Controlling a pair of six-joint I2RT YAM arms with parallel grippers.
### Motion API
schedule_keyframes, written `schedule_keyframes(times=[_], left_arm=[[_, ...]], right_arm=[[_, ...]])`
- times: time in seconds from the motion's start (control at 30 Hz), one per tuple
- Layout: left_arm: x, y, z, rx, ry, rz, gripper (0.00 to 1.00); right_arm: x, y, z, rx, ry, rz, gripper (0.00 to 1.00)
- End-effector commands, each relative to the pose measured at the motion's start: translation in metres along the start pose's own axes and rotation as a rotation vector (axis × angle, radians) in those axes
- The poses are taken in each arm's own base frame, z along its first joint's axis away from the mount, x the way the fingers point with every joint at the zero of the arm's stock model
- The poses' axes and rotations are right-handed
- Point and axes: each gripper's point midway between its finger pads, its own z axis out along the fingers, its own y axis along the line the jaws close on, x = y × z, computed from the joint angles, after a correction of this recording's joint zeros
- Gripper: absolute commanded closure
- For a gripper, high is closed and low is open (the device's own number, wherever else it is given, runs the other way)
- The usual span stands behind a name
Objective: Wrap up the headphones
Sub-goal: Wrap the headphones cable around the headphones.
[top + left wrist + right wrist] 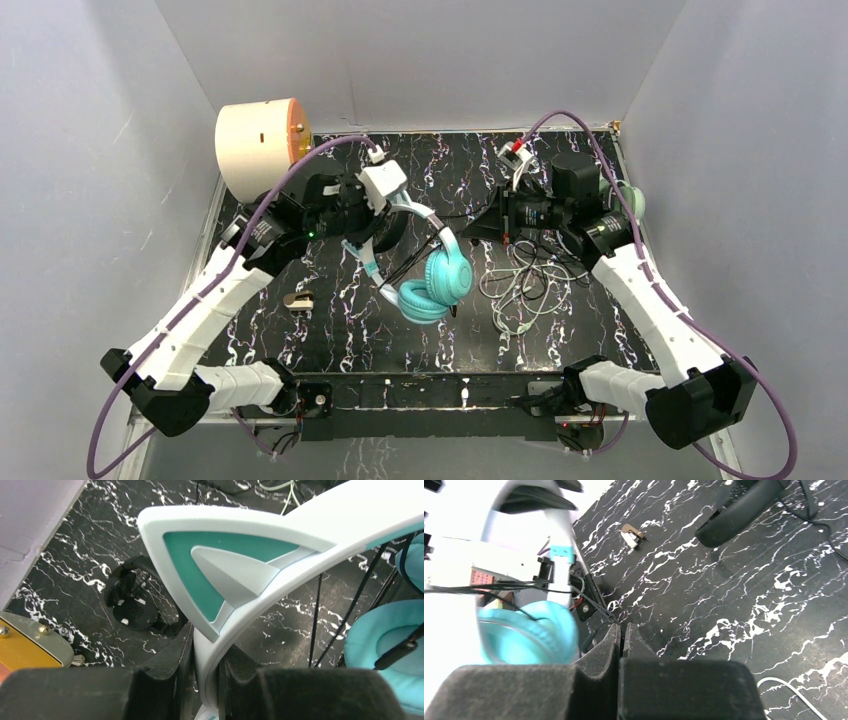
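Table: a black, white-veined surface is filling the middle of the overhead view.
Small tan object: is lying on the table left of centre, well apart from everything else; it is too small to identify.
Teal headset: is sitting at the centre of the overhead view. Its two teal cups are lying side by side at its lower right end, the lower cup turning its cushion toward the camera. Whether the cups are resting on the table cannot be told.
Long axis: is running diagonally from the white cat-ear band at the upper left down to the cups at the lower right, with the crown of the band pointing toward the upper left.
Light cable: is lying in loose loops just right of the teal cups.
Left gripper: is clamping the white band between its fingers, just below one cat ear, whose teal inset is filling the top of the left wrist view.
Right gripper: is reaching in from the right of the overhead view, fingertips pressed together.
Black cord: is running thin and straight from the teal headset into the seam between the right fingertips, apparently pinched there.
Black headset: is lying on the table beyond the held band, one round cup showing left of centre in the left wrist view.
Sage-green headset: is peeking out near the right edge of the table, mostly hidden behind the right arm.
Cream cylinder: is sitting at the upper left corner, its orange face pointing right.
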Motion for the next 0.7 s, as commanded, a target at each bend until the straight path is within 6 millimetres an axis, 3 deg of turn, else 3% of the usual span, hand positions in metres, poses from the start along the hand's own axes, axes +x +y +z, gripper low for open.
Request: schedule_keyframes(times=[0.0, 0.33, 0.67], left_arm=[[0.038, -0.007, -0.006, 0.029, 0.110, 0.067, 1.00], [0.091, 0.027, 0.014, -0.126, 0.364, 0.239, 1.00], [0.086, 0.034, 0.047, -0.218, 0.385, 0.456, 1.00]], right_arm=[[-0.015, 0.003, -0.008, 0.014, 0.020, -0.019, 1.00], [0.012, 0.030, -0.008, -0.127, 0.156, 0.048, 1.00], [0.017, 0.048, -0.002, -0.225, 0.164, 0.181, 1.00]])
